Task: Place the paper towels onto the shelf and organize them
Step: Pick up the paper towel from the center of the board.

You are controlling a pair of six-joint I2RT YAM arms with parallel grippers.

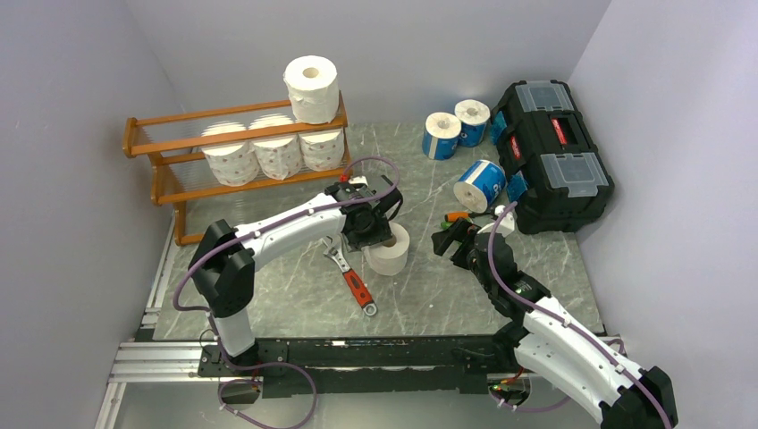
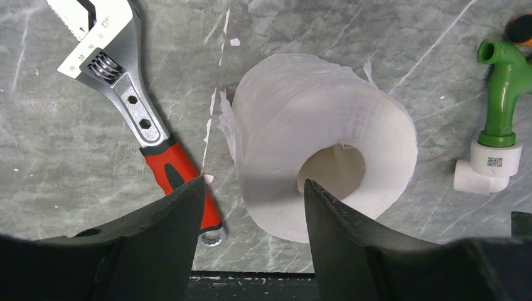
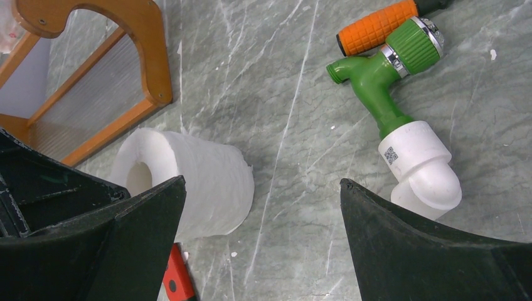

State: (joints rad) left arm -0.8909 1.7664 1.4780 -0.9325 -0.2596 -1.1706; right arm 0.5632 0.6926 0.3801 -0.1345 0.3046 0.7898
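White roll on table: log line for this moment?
left pincer: open, astride wall of white roll | right pincer: open, empty | shelf: holds four rolls

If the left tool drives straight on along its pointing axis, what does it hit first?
The white roll: its wall sits in line between the open jaws of the left tool, with the core by one jaw. Depth is unclear, so contact may be close.

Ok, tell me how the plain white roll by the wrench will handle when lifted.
The white roll looks soft and light; a pinch on its wall will likely dent it. Its ragged loose edge may flap or tear. It seems to stand on end, so shouldn't roll unless tipped.
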